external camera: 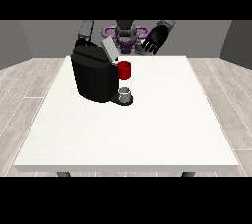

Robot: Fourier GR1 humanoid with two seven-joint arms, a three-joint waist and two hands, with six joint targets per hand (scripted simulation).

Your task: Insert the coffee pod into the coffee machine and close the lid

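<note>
I see a large white tabletop (147, 134) on dark legs, standing on a pale wood-plank floor (29, 85). The only thing resting on it is the black coffee machine (94, 78), set in the far left part, close to the far edge. Its low base juts out to the right, and a small grey cup (126, 94) sits on that base, not on the tabletop itself. The machine's lid (110, 48) is tilted up.
</note>
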